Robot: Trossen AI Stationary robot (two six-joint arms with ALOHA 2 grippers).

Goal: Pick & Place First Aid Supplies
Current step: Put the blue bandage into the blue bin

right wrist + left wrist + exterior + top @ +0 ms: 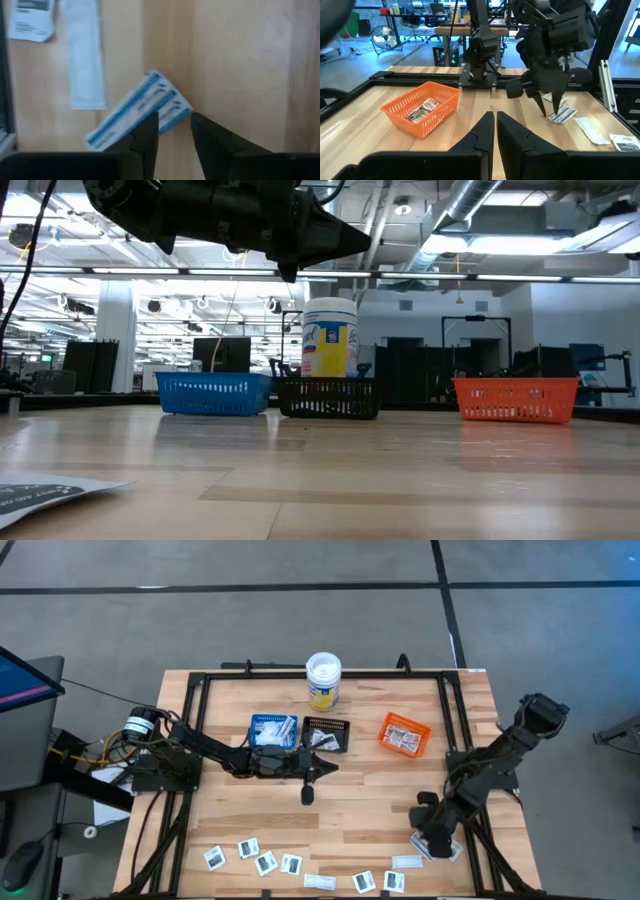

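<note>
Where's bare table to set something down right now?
Free: the wide wood band between the row of blue, black and orange mesh trays and the flat paper packets along the near edge. Crowded: that packet row, and the right end effector corner.

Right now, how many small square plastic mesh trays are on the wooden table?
3, in a row across the table's far half: the blue mesh tray toward the left, the black mesh tray in the middle beside it, the orange mesh tray set apart on the right. None looks hidden.
</note>
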